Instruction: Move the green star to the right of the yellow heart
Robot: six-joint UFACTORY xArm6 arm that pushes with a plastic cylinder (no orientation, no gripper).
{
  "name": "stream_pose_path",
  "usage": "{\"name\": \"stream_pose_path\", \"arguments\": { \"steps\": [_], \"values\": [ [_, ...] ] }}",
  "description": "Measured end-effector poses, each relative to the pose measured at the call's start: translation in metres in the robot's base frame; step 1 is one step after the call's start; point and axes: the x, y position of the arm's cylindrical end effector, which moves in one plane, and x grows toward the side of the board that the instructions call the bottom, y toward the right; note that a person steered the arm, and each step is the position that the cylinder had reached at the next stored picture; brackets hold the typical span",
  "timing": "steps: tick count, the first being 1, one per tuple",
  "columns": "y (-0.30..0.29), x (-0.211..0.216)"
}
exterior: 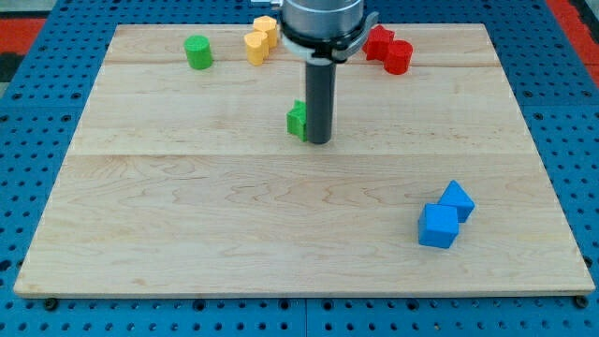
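Observation:
The green star (297, 121) lies near the middle of the board, partly hidden behind my rod. My tip (319, 142) rests on the board touching the star's right side. The yellow heart (255, 47) sits near the view's top, up and left of the star, next to a second yellow block (267, 29) whose shape I cannot make out.
A green cylinder (197, 52) stands at the top left. Two red blocks (379, 41) (399, 57) sit at the top right of my rod. Two blue blocks (438, 226) (457, 200) lie touching at the lower right. The wooden board (187, 215) ends in a blue pegboard surround.

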Motion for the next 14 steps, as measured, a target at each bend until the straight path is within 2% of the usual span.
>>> {"name": "stream_pose_path", "arguments": {
  "steps": [4,5,6,7,9,11,14],
  "values": [
    [-0.073,-0.026],
    [-0.076,-0.038],
    [-0.03,-0.066],
    [-0.027,-0.088],
    [-0.052,-0.067],
    [-0.054,-0.075],
    [-0.053,-0.111]
  ]
}}
